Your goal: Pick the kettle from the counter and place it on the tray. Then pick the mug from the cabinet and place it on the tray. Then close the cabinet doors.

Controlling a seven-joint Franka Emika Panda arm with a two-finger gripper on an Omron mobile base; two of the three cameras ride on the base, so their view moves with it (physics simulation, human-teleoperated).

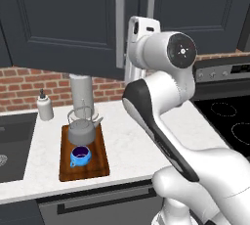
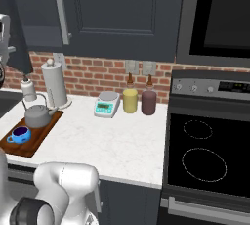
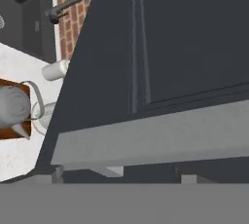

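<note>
You'll find the kettle (image 1: 81,130) and mug (image 1: 79,156) already on the tray (image 1: 98,162) at the counter's (image 1: 132,146) front-left edge, so only the cabinet doors (image 1: 73,13) remain. Your gripper (image 3: 116,172) sits spread, holding nothing (its tips right at a door handle (image 3: 155,138)).

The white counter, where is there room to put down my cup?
The white marbled counter is bare between the dark-brown wooden tray and the black stove, in front of the small white scale. It is crowded on the tray, where the grey metal kettle and blue mug sit.
</note>
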